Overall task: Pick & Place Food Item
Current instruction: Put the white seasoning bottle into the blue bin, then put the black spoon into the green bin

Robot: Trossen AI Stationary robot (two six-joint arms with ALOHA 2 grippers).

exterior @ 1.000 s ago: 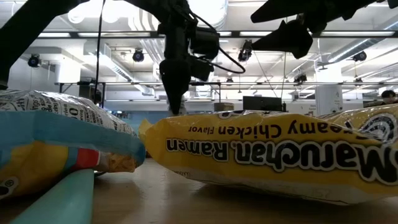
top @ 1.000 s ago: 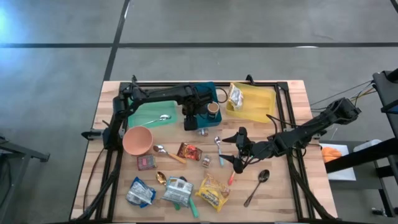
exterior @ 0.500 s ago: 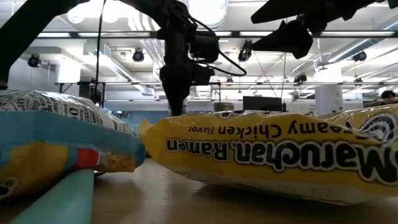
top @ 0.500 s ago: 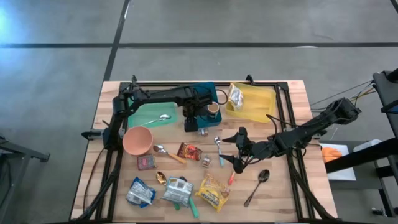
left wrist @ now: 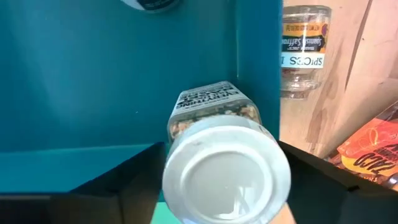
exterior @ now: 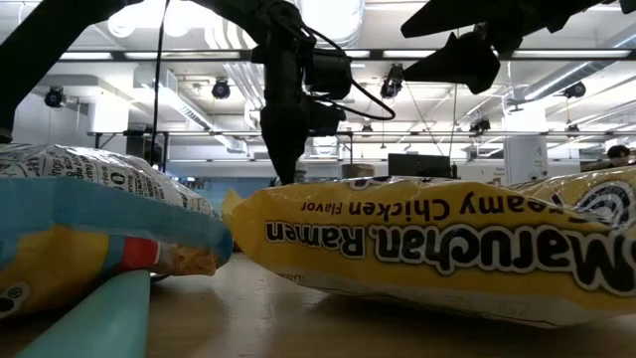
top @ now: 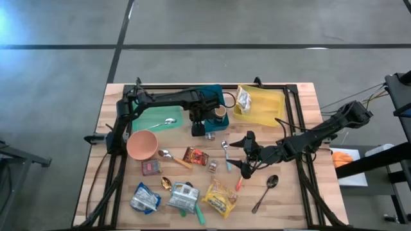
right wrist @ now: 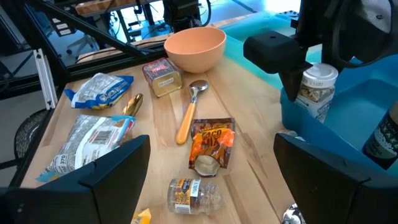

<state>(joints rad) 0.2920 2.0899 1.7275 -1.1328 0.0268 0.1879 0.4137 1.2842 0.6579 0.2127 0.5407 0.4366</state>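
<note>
Flanking teal bin (left wrist: 93, 93): spice jar (left wrist: 303, 50), bowl (top: 142, 144)

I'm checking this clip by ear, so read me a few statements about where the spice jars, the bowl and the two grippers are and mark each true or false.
1. The white-capped spice jar sits between the left gripper fingers at the teal bin. True.
2. The pink bowl is inside the yellow bin. False: it stands on the table.
3. Another spice jar lies on the wood outside the teal bin. True.
4. The right gripper holds a spoon. False: it is open and empty.
</note>
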